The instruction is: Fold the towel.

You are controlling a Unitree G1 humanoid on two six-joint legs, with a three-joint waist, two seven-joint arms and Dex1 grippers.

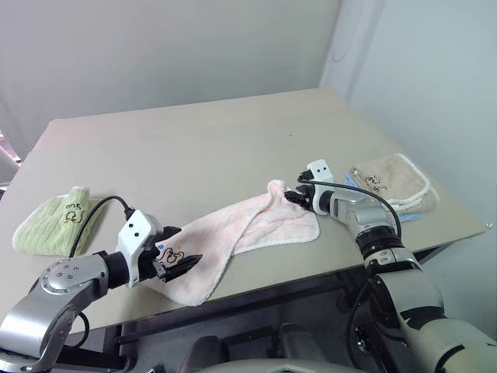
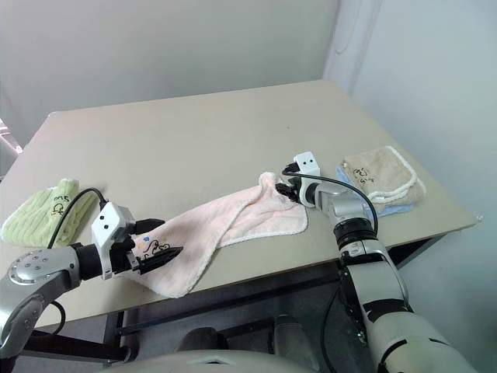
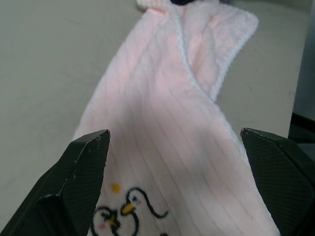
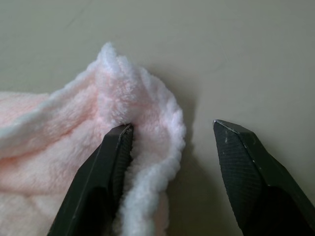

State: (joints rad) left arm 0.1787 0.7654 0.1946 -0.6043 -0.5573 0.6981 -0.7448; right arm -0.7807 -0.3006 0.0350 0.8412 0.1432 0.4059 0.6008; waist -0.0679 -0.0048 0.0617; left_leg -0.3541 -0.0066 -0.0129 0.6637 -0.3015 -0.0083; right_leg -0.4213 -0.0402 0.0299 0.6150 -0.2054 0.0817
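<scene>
Location: on a pale tabletop (image 1: pixel 202 148) set against a white wall, the towel (image 1: pixel 241 229) lies stretched in a loose diagonal band, one end lying at the near edge and the other bunched toward the far right.

Towel: pale pink, ribbed, white-edged, partly doubled over itself, its embroidered logo (image 3: pixel 120 214) at the near end; not yet a neat fold.

Left gripper (image 1: pixel 180 266): spread wide, nothing held, its two fingers straddling the logo end of the towel in the left wrist view.

Right gripper (image 4: pixel 172 147): parted, not clamped; one finger presses into the bunched corner of the towel while the other stands apart over bare table.

Bystanders: a green folded towel (image 1: pixel 50 221) lies well apart at the left edge; a beige folded towel (image 1: pixel 396 180) sits on a light blue cloth (image 1: pixel 408 215) just beyond the right arm.

Stage, as judged: both corners appear released or not yet taken, so the fold looks unfinished.

Risk one: the near end lies close to the table edge; with no grip on it, a nudge could drag the towel to the floor.

Risk two: if the right jaws close now, they may catch only the puffy hem, and the corner could slip free.

Risk three: a sweep by the right arm could disturb the beige stack beside it.
</scene>
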